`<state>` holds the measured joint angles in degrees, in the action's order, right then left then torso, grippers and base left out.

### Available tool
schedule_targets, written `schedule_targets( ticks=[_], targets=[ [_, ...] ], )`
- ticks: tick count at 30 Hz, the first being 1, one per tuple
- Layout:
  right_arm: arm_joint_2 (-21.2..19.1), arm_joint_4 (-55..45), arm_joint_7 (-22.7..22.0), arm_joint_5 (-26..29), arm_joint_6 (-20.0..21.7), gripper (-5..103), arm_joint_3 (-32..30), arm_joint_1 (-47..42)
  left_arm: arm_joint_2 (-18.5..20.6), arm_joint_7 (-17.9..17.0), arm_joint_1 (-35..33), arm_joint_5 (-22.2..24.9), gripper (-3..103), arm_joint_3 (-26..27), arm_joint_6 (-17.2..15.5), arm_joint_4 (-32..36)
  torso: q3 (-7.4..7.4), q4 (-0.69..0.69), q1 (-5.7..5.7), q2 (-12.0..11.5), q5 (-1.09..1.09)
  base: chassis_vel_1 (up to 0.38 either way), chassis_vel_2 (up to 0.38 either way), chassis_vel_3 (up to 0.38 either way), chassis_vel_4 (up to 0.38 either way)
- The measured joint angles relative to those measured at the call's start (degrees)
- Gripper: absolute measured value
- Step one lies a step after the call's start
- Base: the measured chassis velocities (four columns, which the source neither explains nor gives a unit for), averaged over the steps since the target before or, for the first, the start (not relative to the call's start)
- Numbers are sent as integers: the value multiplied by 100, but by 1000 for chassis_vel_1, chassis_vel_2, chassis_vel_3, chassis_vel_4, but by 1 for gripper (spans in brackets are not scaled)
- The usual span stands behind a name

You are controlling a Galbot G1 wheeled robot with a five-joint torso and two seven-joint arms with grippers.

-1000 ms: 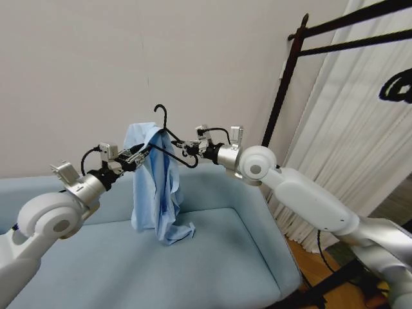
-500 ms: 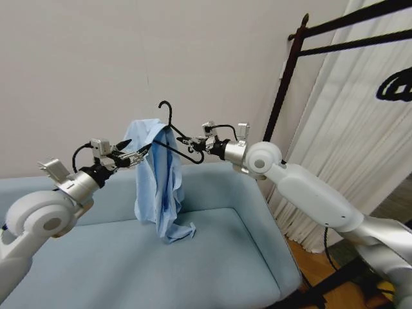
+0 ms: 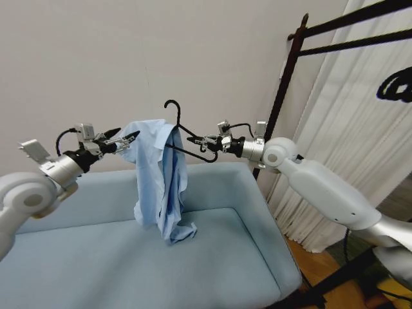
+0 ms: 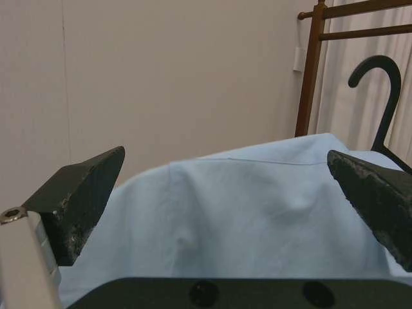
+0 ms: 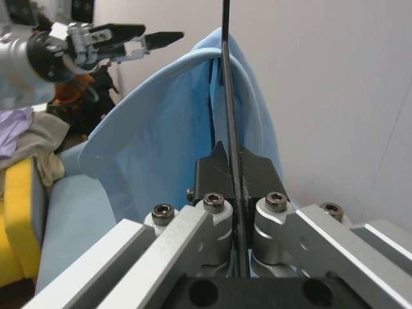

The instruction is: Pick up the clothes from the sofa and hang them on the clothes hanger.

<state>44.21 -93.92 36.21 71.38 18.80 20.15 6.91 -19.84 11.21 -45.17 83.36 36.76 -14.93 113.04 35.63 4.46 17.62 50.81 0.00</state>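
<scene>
Right gripper (image 3: 197,140) clamps hanger (image 3: 177,120), shirt (image 3: 158,177) draped on it; my left gripper (image 3: 131,138) gapes empty beside shirt. Rack (image 3: 284,84) hanging not yet done.

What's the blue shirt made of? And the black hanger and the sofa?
The shirt looks like thin cloth, maybe cotton: it droops in soft wrinkly folds. The hanger is thin, stiff and black, metal or hard plastic; I can't tell which. The sofa looks like matte light-blue fabric over padding.
</scene>
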Motion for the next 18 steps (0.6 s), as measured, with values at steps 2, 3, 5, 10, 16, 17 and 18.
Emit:
schedule_targets(
  ticks=[2,3,5,10,16,17,18],
  targets=[
    [48,204,382,-208,-47,2,-5,21,107,352,55,115,100,5,-80,-157,0,0,0,0,-1,0,0,0,0],
    [48,204,382,-208,-47,2,-5,21,107,352,55,115,100,5,-80,-157,0,0,0,0,-1,0,0,0,0],
    [122,441,883,-536,-47,2,-17,70,211,757,118,158,100,6,-156,-341,0,0,0,0,0,0,0,0,0],
    [294,792,1551,-984,-28,2,-23,197,407,1523,175,90,100,-39,-360,-699,0,0,0,0,-1,0,0,0,0],
    [492,1034,1948,-1254,-24,2,-18,312,615,2500,123,-92,100,-92,-577,-1135,0,-1,1,0,-1,0,0,0,0],
    [520,1058,1996,-1270,-24,2,-18,332,643,2726,110,-158,100,-108,-611,-1219,0,-1,0,0,-1,0,0,0,0],
    [520,1058,1996,-1270,-24,2,-18,332,643,2726,110,-158,100,-108,-611,-1219,0,-1,0,0,-1,0,0,0,0]
  ],
)
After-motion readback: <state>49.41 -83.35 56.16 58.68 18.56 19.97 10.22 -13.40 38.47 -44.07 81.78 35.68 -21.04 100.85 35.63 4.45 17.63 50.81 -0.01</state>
